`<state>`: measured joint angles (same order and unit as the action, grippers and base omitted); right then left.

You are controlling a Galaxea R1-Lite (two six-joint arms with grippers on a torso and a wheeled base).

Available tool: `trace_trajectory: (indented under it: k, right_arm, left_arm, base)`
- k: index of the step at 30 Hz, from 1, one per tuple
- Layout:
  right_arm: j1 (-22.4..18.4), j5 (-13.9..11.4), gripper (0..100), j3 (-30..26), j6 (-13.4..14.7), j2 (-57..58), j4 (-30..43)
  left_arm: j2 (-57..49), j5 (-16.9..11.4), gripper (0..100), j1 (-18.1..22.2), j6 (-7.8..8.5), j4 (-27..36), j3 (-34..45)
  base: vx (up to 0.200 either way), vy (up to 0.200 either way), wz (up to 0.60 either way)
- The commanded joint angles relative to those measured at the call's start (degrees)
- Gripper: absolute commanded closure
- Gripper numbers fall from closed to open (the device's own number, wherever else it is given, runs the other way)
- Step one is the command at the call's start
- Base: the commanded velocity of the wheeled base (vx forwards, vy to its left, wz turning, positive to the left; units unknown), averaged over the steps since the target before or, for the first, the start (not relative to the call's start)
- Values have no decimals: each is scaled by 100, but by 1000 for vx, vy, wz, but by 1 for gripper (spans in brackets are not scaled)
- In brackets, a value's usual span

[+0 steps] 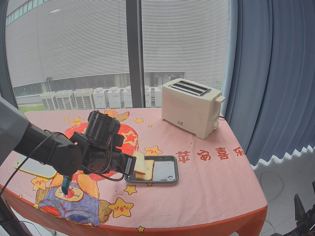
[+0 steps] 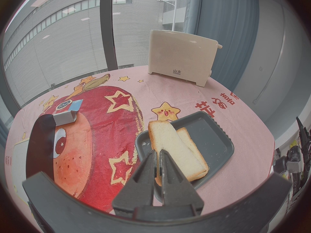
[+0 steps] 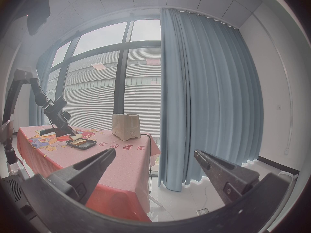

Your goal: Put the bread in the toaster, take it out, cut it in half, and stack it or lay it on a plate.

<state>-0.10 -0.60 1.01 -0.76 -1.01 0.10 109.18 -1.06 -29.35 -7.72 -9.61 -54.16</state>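
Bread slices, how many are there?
2. The tilted slice is pinched by the left gripper over the grey tray; the flat slice lies in it. None seems hidden.

The left gripper [image 2: 158, 155] had its jaws pinched tight on the near edge of the top bread slice [image 2: 168, 143]. That slice leaned up on a second slice [image 2: 191, 147] that lay flat under it in a dark grey tray [image 2: 223, 136]. The tray sat on the desk [image 2: 249, 127], which had a pink cloth with stars and a big red apple face [image 2: 107, 120], and a cream toaster [image 2: 181, 57] stood at the far side, well apart from the tray.
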Motion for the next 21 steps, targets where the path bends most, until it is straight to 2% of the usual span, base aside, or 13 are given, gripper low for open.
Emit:
trace_trajectory:
  k: [1,5,6,21]
  right_arm:
    - [1,-2,0,-101,-4,75,-1]
    - [1,-2,0,-101,-4,75,-1]
    - [1,-2,0,-101,-4,75,-1]
    - [1,-2,0,-101,-4,75,-1]
  left_arm:
    - [7,1,100,0,-2,-6,11]
    - [-2,9,100,9,-2,3,29]
    - [-2,18,0,0,-2,3,29]
    - [-11,62,0,70,25,-6,29]
  base:
    - [0,0,0]
    - [0,0,0]
    - [0,0,0]
    - [0,0,0]
